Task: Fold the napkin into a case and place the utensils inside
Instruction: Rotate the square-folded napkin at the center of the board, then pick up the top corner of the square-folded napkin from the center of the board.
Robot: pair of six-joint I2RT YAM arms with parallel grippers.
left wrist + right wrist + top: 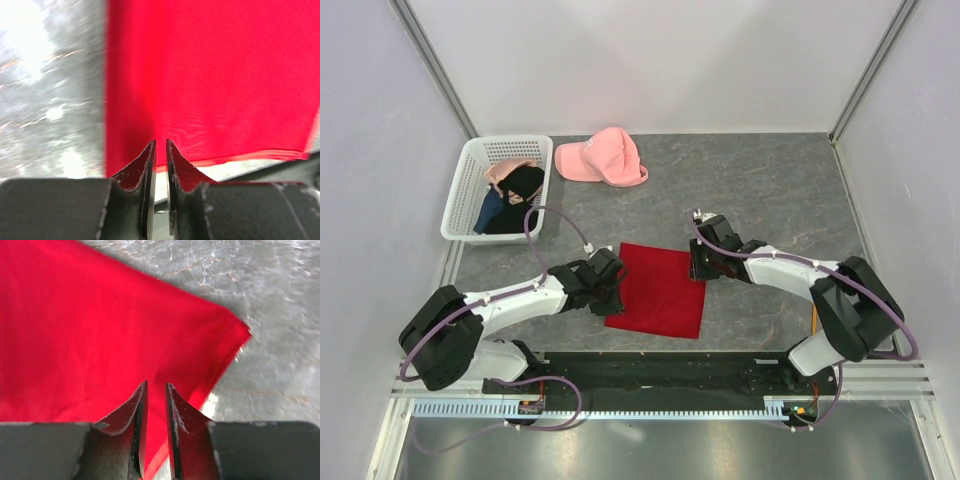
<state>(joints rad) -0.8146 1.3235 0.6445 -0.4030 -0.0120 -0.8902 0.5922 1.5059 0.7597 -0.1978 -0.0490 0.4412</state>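
Both jaws stand barely parted, empty; left gripper (160, 143) and right gripper (156, 385) should pinch opposite edges of the napkin (661, 291) evenly

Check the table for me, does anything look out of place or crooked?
Nothing spilled or damaged. The red napkin lies flat but skewed to the table edge; the pink cap sits beside the basket.

The grey mottled table (770, 180) carries a flat red napkin (658, 290), a pink cap (603, 158) and a white basket (461, 200).
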